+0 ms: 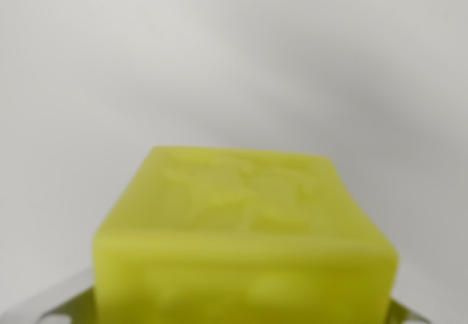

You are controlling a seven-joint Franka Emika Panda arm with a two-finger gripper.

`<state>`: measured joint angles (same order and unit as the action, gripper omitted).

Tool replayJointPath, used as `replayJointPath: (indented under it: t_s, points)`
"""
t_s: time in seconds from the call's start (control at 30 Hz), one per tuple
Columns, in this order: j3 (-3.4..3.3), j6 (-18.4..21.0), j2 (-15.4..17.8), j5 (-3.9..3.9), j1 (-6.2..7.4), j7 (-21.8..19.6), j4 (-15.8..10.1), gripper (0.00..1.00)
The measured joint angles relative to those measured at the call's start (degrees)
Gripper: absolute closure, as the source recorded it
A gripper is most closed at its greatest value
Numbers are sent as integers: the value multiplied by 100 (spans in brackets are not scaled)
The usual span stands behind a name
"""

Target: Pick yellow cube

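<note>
**Desk:** What have you got on the wrist view?

**Me:** Mostly the yellow cube (245, 243). It fills the lower middle of the picture, very close under the camera and out of focus. I can see its top face, which has some raised relief on it that I can't make out, and the upper part of the face turned towards me.

**Desk:** And the gripper?

**Me:** I only see slivers of the gripper (241, 311). There's a pale metallic finger (55, 303) poking out at the wrist view's left of the cube, right at the bottom edge, and a smaller bit of one at the wrist view's right corner. The cube sits between them, so it's directly in the hand's line, flanked on both sides.

**Desk:** Is it clamped on it?

**Me:** I can't tell. The finger pieces look to be right against the cube's sides, but the blur and the cube's bulk hide any contact, so I won't call how wide the jaws stand or whether they have hold.

**Desk:** Anything else around?

**Me:** Just a plain pale grey surface (234, 53) beyond the cube, with soft shadows across it
</note>
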<state>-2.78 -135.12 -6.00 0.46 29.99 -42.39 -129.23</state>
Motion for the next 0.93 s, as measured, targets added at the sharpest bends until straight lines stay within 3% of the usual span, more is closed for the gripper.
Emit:
replayJointPath:
  t_s: [0.6, 0.93]
  points:
    - [0, 626, 395, -28, 0, -19, 230, 100]
    - [0, 676, 423, -30, 0, -21, 251, 100]
